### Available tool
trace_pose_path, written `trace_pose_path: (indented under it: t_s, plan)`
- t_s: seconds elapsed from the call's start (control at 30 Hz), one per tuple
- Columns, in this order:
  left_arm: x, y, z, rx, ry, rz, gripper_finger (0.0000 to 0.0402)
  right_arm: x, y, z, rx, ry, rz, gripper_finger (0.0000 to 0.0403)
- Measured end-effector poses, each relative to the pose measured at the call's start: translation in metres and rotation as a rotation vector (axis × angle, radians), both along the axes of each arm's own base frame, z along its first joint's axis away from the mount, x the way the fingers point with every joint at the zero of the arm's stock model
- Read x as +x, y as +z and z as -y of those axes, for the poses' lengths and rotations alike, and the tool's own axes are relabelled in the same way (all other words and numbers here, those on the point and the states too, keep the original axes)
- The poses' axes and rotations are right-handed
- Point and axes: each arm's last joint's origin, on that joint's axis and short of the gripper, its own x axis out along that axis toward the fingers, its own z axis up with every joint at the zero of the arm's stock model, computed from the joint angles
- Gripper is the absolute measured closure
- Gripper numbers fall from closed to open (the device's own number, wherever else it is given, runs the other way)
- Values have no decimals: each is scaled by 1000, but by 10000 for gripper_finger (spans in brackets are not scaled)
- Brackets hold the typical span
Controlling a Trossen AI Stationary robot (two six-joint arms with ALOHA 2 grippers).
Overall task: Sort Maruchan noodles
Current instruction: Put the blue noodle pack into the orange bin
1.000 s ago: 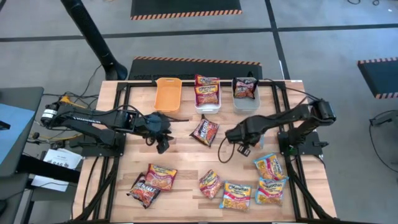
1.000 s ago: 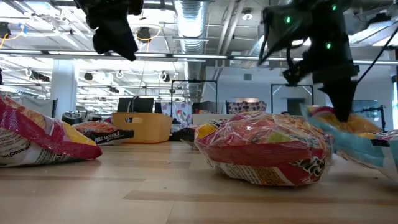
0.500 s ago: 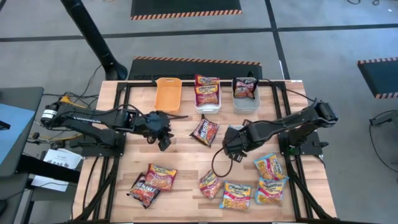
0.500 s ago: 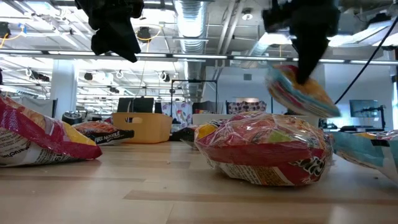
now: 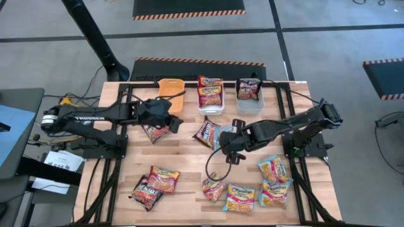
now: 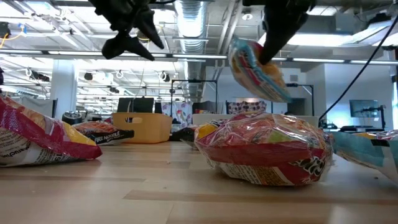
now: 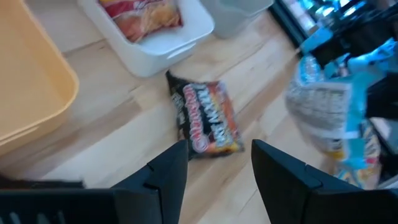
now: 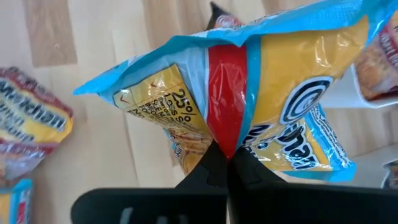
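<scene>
A yellow-and-blue packet is pinched by the right gripper fingers mid-frame — presumably for binning — while the left gripper is held open above the surface.

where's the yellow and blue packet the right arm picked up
The yellow-and-blue packet hangs pinched in the right gripper above mid-table, beside the dark packet lying below the white bin.

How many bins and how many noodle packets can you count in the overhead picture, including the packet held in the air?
bins: 3
noodle packets: 12 (3 in the bins, 8 lying on the table, 1 held by the right gripper)
Total: 15
</scene>
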Motion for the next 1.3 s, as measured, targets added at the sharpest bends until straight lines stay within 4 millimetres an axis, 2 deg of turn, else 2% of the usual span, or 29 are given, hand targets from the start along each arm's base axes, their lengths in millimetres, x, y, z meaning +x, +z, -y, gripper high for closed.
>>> trace_pose_path:
  t_s: [0.37, 0.47, 0.63, 0.87, 1.13, 1.3]
  plan:
    - [8, 1, -1, -7, 7, 63, 237, 12, 4, 31, -37, -56, 64, 399]
    - [11, 7, -1, -16, 16, 133, 237, 15, 6, 39, -59, -63, 88, 399]
    - [13, 12, -1, 1, 10, 184, 237, 21, 21, 49, -81, -71, 120, 399]
    - [21, 6, -4, 1, 7, 173, 237, 36, 37, 55, -127, -29, 117, 399]
    - [29, 3, -10, 10, -14, 191, 237, 50, 27, 56, -148, -22, 19, 399]
    - [38, -5, -13, 8, -19, 181, 237, 62, 11, 56, -166, -17, -84, 399]
